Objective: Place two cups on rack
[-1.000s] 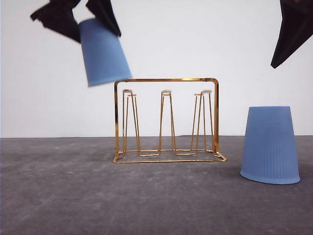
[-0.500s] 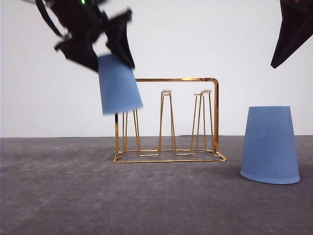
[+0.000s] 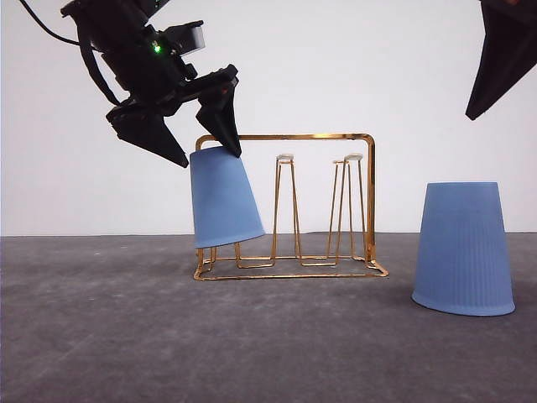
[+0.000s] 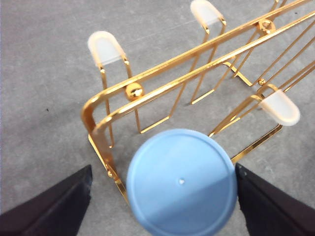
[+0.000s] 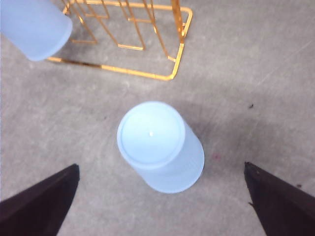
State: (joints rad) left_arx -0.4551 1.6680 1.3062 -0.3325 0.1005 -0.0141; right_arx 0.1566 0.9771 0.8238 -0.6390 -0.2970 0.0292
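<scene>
In the front view, a grey, faintly mottled table (image 3: 126, 336) ran back to a plain white wall (image 3: 403, 84). The gold wire rack (image 3: 285, 206) stood mid-table. An upside-down light-blue cup (image 3: 223, 198) hung tilted over the rack's left-end prong, its rim above the base. The left gripper (image 3: 210, 155) hovered right at the cup's flat top, fingers spread; whether they touched the cup could not be told. The second cup (image 3: 464, 248) stood mouth-down on the table, well to the right of the rack. A dark part of the right arm (image 3: 503, 54) showed in the upper right corner.

In the left wrist view, the cup's round bottom (image 4: 182, 182) faced the camera between the two dark fingers (image 4: 54, 206), a gap showing only on the left side. Pale-tipped prongs (image 4: 104, 49) rose around it over grey tabletop.

In the right wrist view, the right gripper (image 5: 162, 206) hung spread wide above the second cup (image 5: 160, 145), clear of it. The rack's corner (image 5: 172, 59) sat beyond.
</scene>
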